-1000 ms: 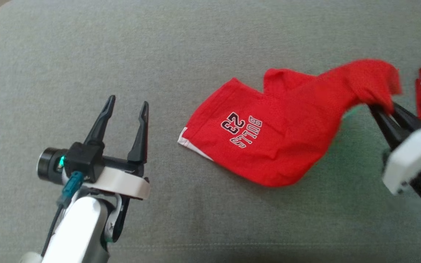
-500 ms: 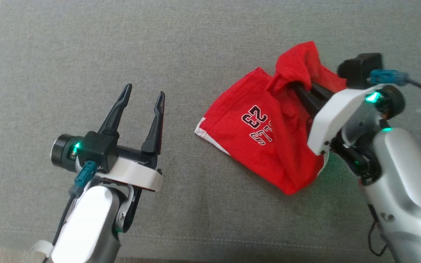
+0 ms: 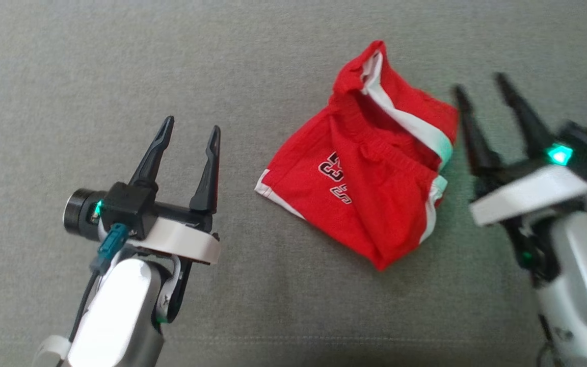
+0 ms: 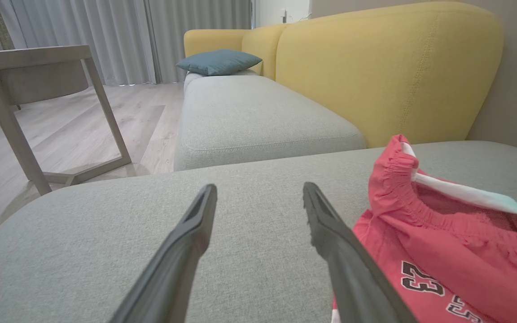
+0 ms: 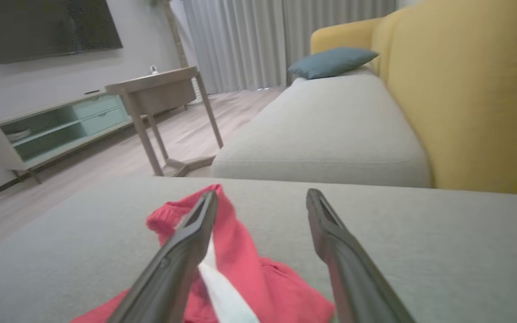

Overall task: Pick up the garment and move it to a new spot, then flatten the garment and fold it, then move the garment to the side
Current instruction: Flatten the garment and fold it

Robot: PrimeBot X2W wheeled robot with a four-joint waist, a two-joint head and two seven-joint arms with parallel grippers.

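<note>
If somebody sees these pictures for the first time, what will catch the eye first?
The red shorts lie crumpled on the grey cushion, white trim showing. The left end effector stands open on one side of them, the right end effector open on the other.

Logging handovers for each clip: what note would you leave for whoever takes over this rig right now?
Left claw: open, empty.
Right claw: open, empty; it held the cloth a second ago.
Red fabric shorts with white trim: crumpled on the grey fabric sofa cushion, between the claws.
Done: pick-up and drop.
Left: flatten, fold, move aside.
</note>
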